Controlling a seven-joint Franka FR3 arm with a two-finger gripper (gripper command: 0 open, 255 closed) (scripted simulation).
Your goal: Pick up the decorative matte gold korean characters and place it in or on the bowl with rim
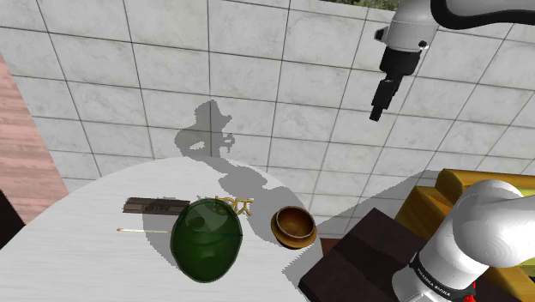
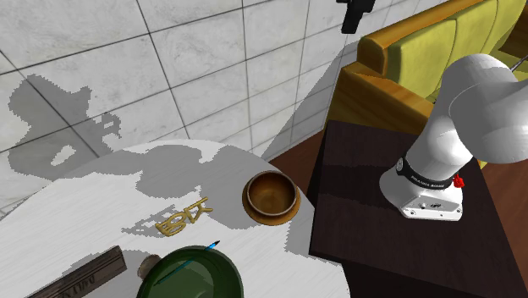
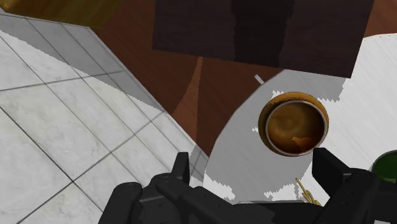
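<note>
The round white table (image 1: pixel 103 214) takes up the lower left of the shoulder view. Its curved edge runs just beside the dark stand (image 1: pixel 360 257) at the lower right. Across the upper half of that frame the tiled floor (image 1: pixel 257 77) lies open. A yellow sofa (image 1: pixel 467 193) sits at the right edge, behind the stand.

The gripper (image 1: pixel 376 111) hangs in the upper right of the shoulder view, high over the floor and well apart from everything on the table. In the wrist view its two fingers (image 3: pixel 181 172) stand wide apart with nothing between them, so the tool is released and touches nothing. Under them the table's edge meets the floor.

The gold characters (image 1: pixel 234 204) lie flat on the table at the lower centre of the shoulder view. The brown bowl (image 1: pixel 293 226), with its broad rim, stands to their right, apart from them and close to the table edge nearest the stand. Below and left of the characters is what looks like a dark green vessel (image 1: pixel 206 240). In the second exterior view a small gap shows between it and the characters. A flat dark box (image 1: pixel 154 206) lies further left.

In the wrist view the bowl lies ahead of the gripper, and a sliver of the characters shows just beside one finger.
</note>
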